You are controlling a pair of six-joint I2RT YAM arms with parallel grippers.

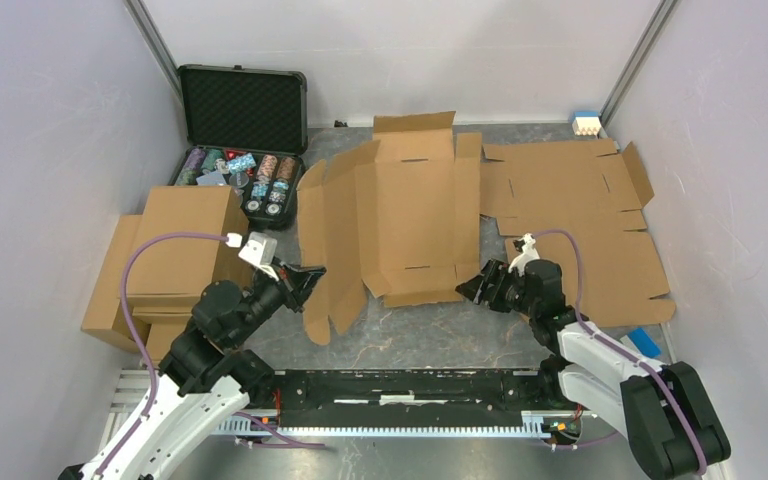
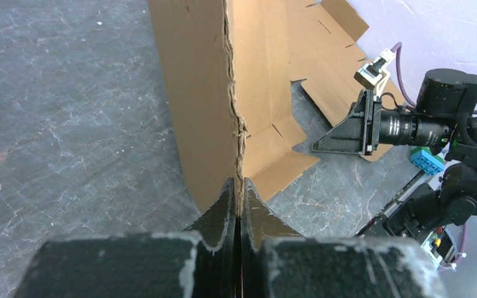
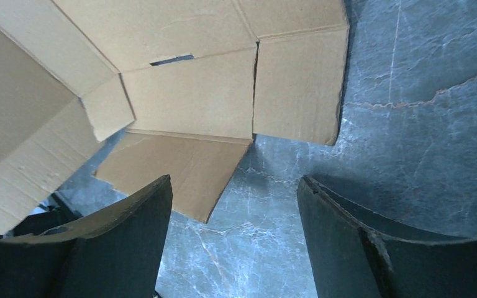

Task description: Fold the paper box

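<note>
The paper box (image 1: 415, 210) is a brown cardboard blank lying mid-table with its left side panels lifted. My left gripper (image 1: 312, 275) is shut on the near edge of that raised left flap. In the left wrist view the gripper (image 2: 241, 198) pinches the flap's ragged edge, and the flap (image 2: 199, 93) stands upright. My right gripper (image 1: 470, 288) hovers at the box's near right corner. In the right wrist view it (image 3: 235, 180) is open with nothing between its fingers, and the box's corner flaps (image 3: 192, 93) lie just ahead of it.
An open black case of poker chips (image 1: 243, 130) sits at the back left. A stack of cardboard (image 1: 170, 250) lies on the left. More flat blanks (image 1: 580, 200) lie on the right. A blue block (image 1: 645, 343) is near the right arm, and a blue-white block (image 1: 586, 123) is at the back right.
</note>
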